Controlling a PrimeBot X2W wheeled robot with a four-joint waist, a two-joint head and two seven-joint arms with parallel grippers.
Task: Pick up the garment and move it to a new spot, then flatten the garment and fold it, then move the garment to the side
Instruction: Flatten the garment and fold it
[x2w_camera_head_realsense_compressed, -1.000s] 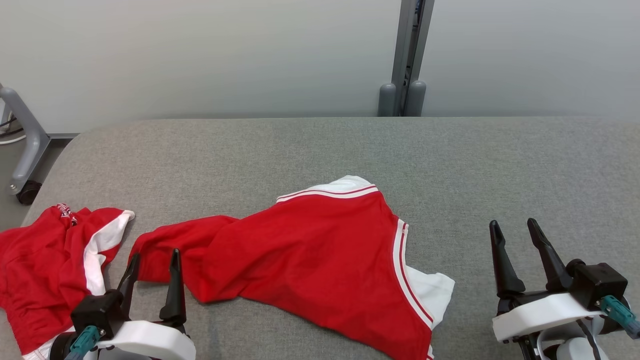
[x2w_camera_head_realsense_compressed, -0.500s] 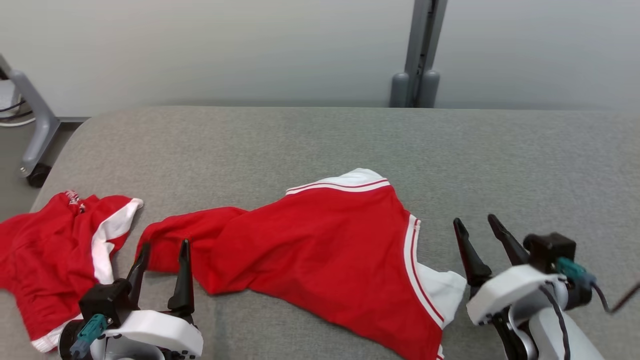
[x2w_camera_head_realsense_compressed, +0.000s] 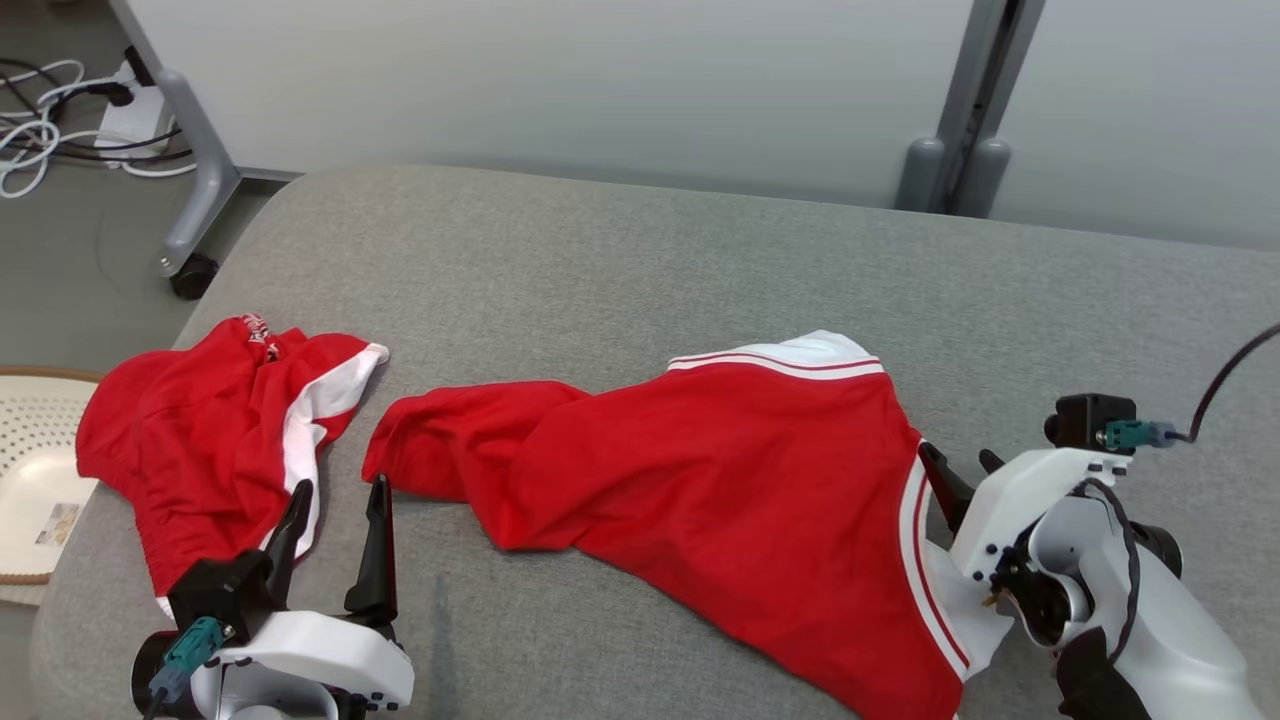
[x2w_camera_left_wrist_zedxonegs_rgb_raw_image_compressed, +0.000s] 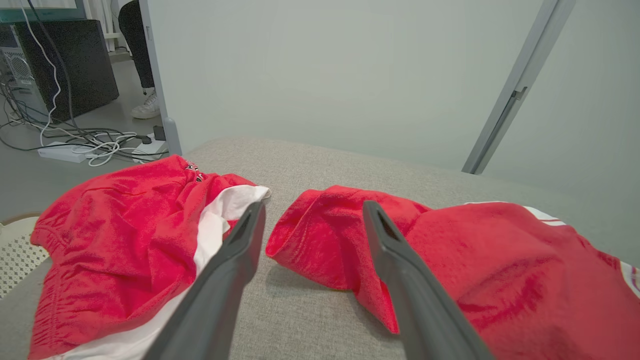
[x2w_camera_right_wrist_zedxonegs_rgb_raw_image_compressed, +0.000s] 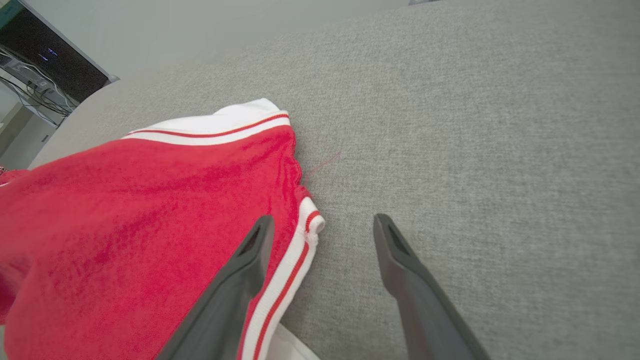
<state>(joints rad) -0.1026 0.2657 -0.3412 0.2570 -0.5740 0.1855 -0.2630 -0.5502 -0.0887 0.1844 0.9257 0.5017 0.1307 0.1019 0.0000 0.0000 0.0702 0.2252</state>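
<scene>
The red garment (x2w_camera_head_realsense_compressed: 700, 470) lies rumpled mid-way across the table (x2w_camera_head_realsense_compressed: 600, 250); the right claw (x2w_camera_head_realsense_compressed: 957, 455) sits wide open at its white-striped edge, one finger over the fabric, gripping nothing. The left claw (x2w_camera_head_realsense_compressed: 341, 485) is wide open and empty too, between it and a second red garment (x2w_camera_head_realsense_compressed: 200, 430).

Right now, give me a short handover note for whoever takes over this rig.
Left gripper: open, empty, hovering by the left end of the centre red garment.
Right gripper: open, empty, at that garment's striped right edge.
Garment lies rumpled on the grey table; a second red garment lies crumpled further left.
Done: nothing visible yet. Left: pick up, move, flatten, fold, set aside.
</scene>
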